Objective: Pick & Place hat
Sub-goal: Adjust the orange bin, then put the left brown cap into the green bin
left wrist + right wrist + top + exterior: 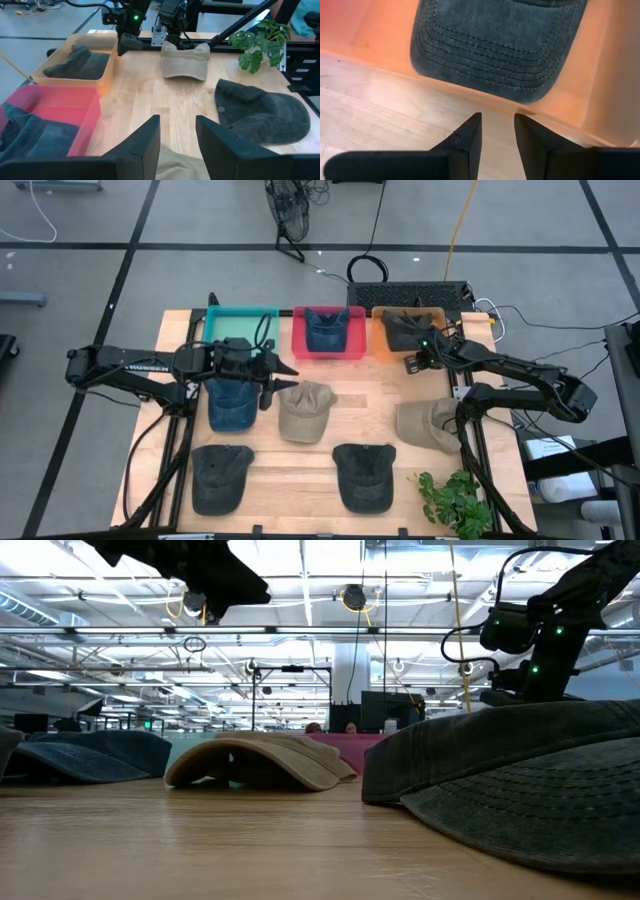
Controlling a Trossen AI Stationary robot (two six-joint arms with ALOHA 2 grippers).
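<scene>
The left arm reaches in from the tabletop's [380,408] left side, its pincer [272,375] spread and empty, between the blue hat [231,404] and the tan hat [305,411], above the wood. The right arm stretches from the right toward the back row, its pincer [497,131] also parted with nothing between the fingers, poised at the front wall of the orange bin [383,350], where a dark grey hat [497,42] lies inside.

Overhead looks straight down, low sits at tabletop level; the left wrist looks across the table, the right wrist faces the orange bin [80,62].
</scene>
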